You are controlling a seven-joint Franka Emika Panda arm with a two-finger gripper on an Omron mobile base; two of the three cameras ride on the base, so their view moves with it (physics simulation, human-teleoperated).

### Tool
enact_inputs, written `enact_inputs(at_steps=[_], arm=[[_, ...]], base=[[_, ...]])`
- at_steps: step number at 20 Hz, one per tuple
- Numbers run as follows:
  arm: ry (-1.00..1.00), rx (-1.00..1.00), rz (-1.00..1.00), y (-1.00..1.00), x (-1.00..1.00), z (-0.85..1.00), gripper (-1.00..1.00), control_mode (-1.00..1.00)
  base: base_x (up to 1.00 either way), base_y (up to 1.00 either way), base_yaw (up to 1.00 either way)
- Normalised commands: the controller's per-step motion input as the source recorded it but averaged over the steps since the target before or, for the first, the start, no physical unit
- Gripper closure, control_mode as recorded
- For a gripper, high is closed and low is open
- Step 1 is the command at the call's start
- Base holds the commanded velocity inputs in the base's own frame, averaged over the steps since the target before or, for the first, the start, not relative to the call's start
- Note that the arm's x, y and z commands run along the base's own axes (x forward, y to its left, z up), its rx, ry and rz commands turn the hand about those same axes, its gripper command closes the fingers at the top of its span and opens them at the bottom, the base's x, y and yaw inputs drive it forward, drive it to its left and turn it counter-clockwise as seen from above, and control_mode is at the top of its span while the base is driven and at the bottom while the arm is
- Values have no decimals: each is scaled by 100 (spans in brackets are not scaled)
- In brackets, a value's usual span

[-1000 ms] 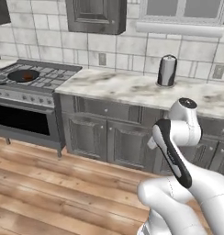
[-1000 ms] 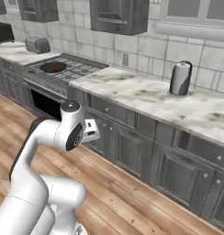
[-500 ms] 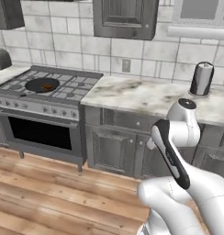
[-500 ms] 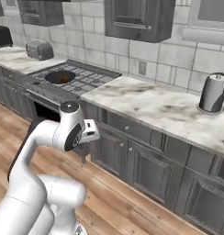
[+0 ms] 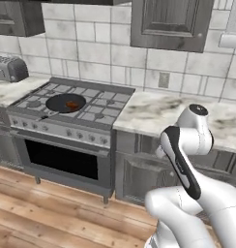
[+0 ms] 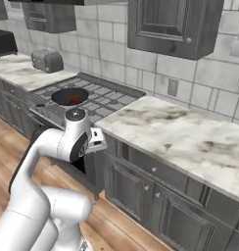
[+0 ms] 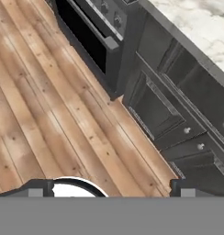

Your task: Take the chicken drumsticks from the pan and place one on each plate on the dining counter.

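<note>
The jaws are held wide apart and empty above the wooden floor (image 7: 49, 114), facing dark cabinet doors (image 7: 155, 110). The pan (image 5: 65, 103) is seen on the stove (image 5: 76, 104), an orange-brown drumstick (image 5: 71, 103) inside it.

no legible text, labels or numbers

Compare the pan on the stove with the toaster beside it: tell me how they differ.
The pan is black, round and shallow; the toaster is silvery grey, boxy and taller. The pan sits on a stove burner grate, while the toaster stands on the marble counter to the stove's left, against the tiled wall. The pan holds something orange-brown; what the toaster's slots hold cannot be made out. Both rest upright and untouched, far from the arm.
</note>
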Motion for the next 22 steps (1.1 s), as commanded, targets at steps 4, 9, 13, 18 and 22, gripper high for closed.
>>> enact_inputs(at_steps=[4,9,13,18,22], arm=[[0,0,0,0,0,0,-100,100],[0,0,0,0,0,0,-100,100],[0,0,0,0,0,0,-100,100],[0,0,0,0,0,0,-100,100],[0,0,0,0,0,0,-100,100]], base=[[90,71,-8],[74,67,-17],[65,52,-19],[69,36,-12],[80,17,-5]])
